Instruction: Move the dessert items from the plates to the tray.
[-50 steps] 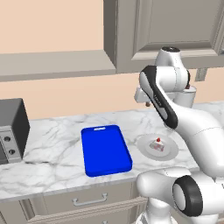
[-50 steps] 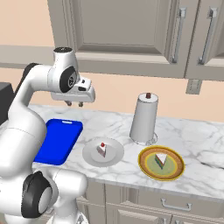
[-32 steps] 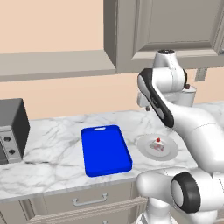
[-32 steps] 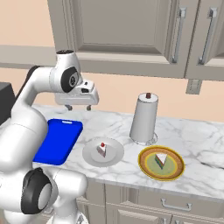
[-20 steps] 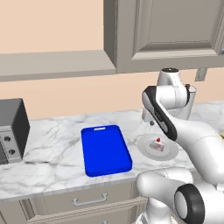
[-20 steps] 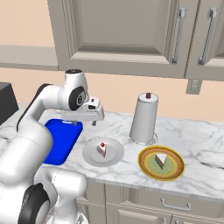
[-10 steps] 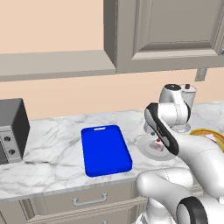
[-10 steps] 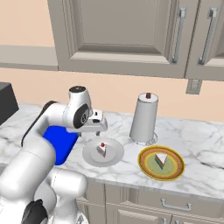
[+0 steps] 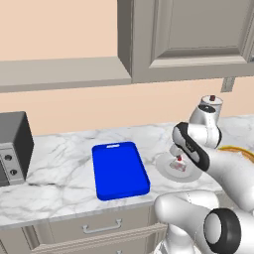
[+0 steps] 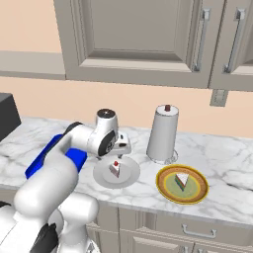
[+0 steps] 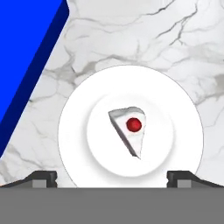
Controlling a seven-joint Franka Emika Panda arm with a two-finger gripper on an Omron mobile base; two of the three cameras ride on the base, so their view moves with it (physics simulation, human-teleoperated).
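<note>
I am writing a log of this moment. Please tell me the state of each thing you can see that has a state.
Tool: open, above the grey-white plate, holding nothing.
Cherry cake wedge: on the grey-white plate, not grasped.
Layered cake wedge: on the yellow-orange plate.
Blue tray: flat on the counter, nothing on it.
Wall cabinet doors: shut.

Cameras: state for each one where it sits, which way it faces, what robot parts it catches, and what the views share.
Left base view: behind the arm on its left, facing the counter and blue tray; arm rises lower right.
Right base view: behind on its right, facing the white plate, yellow plate and paper towel roll; arm rises lower left.
Hand view: looks down along the gripper at the cherry cake wedge; fingertips at bottom.
All share that wedge, its plate and the tray.
</note>
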